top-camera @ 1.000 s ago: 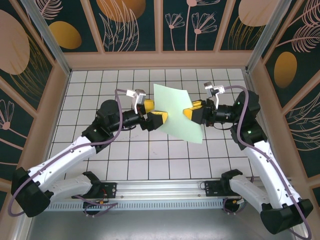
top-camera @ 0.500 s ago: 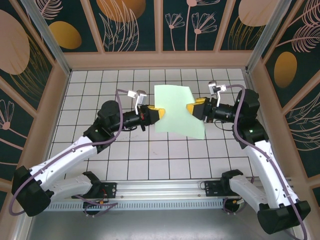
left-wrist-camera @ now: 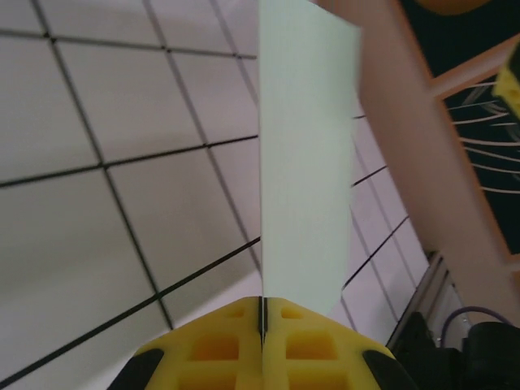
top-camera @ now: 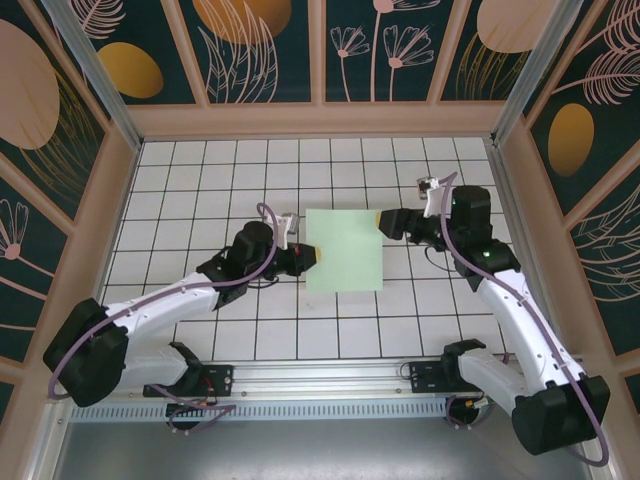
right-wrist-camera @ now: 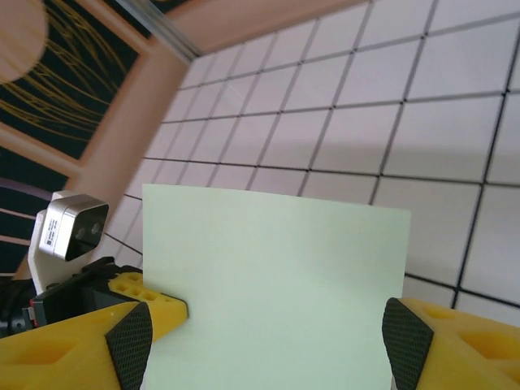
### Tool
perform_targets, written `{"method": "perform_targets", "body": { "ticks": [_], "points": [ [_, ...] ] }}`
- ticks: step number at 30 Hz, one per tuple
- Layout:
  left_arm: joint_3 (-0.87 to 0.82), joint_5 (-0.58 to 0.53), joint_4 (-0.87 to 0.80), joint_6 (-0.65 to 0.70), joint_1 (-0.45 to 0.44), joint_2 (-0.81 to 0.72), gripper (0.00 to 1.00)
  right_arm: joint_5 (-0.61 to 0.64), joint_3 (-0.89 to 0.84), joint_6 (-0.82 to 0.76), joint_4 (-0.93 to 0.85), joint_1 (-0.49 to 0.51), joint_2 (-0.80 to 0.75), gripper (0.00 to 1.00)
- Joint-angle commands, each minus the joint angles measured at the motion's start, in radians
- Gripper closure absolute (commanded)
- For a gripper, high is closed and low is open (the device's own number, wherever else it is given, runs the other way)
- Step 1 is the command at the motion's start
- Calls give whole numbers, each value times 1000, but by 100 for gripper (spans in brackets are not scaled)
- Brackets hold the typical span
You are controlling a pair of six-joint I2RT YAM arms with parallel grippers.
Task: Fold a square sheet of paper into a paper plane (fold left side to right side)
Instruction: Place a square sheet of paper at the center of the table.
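White gridded counter [top-camera: 200, 180], centre: square sheet of paper [top-camera: 343, 250] pinched at left edge by left end effector [top-camera: 310, 259], right end effector [top-camera: 385, 222] spread alongside; first fold seemingly pending, left edge rightward

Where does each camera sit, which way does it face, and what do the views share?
Top external: above and behind the arm bases, looking down on the table; the left arm and right arm show.
Left wrist: on the left arm, looking along its left fingers, shut on the square sheet of paper.
Right wrist: on the right arm, facing across the sheet toward the left fingers; its open right fingers frame the bottom.
Shared: all three show the sheet.
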Motion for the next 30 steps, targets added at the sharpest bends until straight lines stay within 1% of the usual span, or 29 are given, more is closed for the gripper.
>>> {"method": "perform_targets", "body": {
  "ticks": [1, 2, 4, 7, 11, 16, 17, 20, 28, 30],
  "points": [
    [-18, -58, -52, -50, 9, 52, 100, 28, -99, 87, 44, -1, 19, 23],
    [-16, -72, -72, -46, 9, 70, 100, 2, -141, 136, 95, 7, 28, 24],
    [-4, -105, -121, -30, 8, 106, 100, -30, -222, 225, 205, 31, 58, 30],
    [34, -163, -214, -5, 9, 155, 100, 15, -294, 315, 311, 98, 120, 35],
    [77, -209, -291, 25, 9, 177, 100, 58, -307, 359, 377, 173, 225, 44],
    [118, -221, -321, 51, 10, 212, 100, 45, -302, 432, 494, 222, 362, 52],
    [128, -229, -330, 56, 10, 218, 100, 48, -296, 440, 504, 226, 389, 54],
    [147, -224, -327, 66, 11, 232, 100, 72, -287, 449, 513, 238, 457, 55],
    [204, -190, -336, 89, 11, 266, 90, 74, -262, 433, 504, 275, 587, 57],
    [213, -174, -324, 85, 9, 270, 86, 90, -258, 424, 481, 281, 601, 57]
  ]
}}
